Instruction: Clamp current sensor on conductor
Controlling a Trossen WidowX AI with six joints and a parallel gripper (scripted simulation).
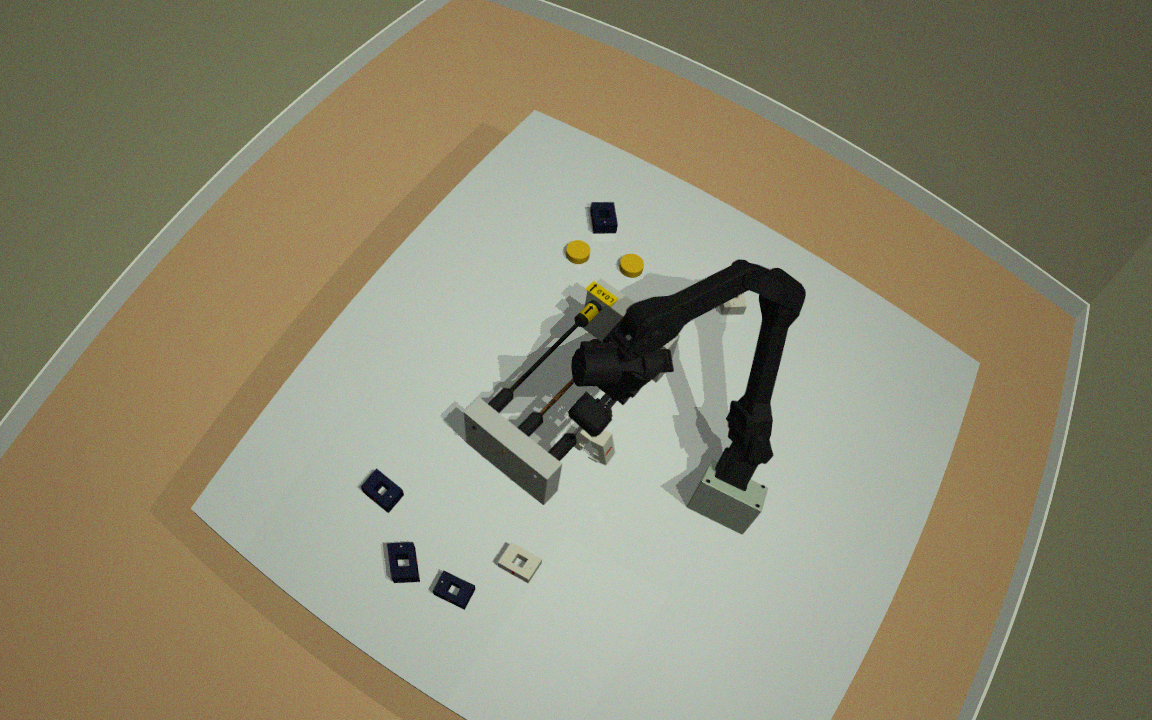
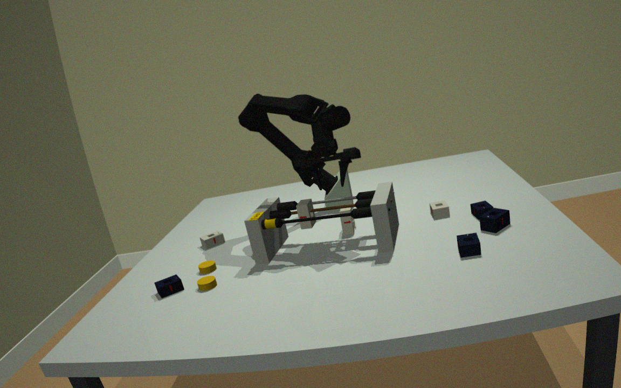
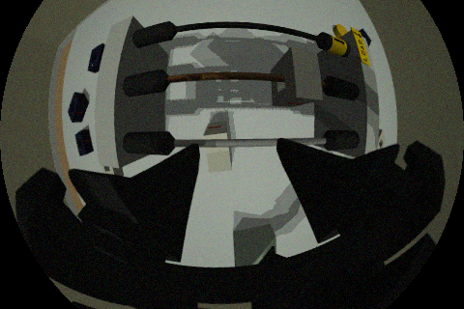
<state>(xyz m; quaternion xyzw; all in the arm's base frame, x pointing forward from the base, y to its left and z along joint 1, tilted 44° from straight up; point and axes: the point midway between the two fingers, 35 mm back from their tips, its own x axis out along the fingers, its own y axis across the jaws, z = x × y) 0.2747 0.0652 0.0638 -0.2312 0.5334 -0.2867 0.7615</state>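
The open sensor [image 1: 599,446] [image 2: 347,228] [image 3: 218,160], off-white, stands on the table near the silver conductor [image 3: 251,143]. Its red arrow points away from the LOAD end in the exterior view. The black conductor [image 1: 546,360] [image 2: 322,218] [image 3: 232,24] carries a yellow arrow sleeve [image 1: 588,311] [image 2: 269,223] [image 3: 337,46] beside the yellow LOAD marker [image 1: 601,293] [image 2: 256,216] [image 3: 361,47]. My gripper [image 2: 335,188] [image 3: 239,147] is open and empty, above the silver conductor's side; its fingertips are hidden in the top view. The sensor shows between and beyond the fingers in the wrist view, nearer the left finger.
End blocks [image 1: 513,452] [image 2: 385,216] hold three conductors. A closed off-white sensor [image 2: 305,214] [image 3: 306,74] sits round the copper conductor [image 3: 227,76]. Several dark blue sensors [image 1: 402,562] [image 2: 468,244], off-white ones [image 1: 519,561] [image 2: 212,240] and yellow discs [image 1: 577,251] [image 2: 206,283] lie around.
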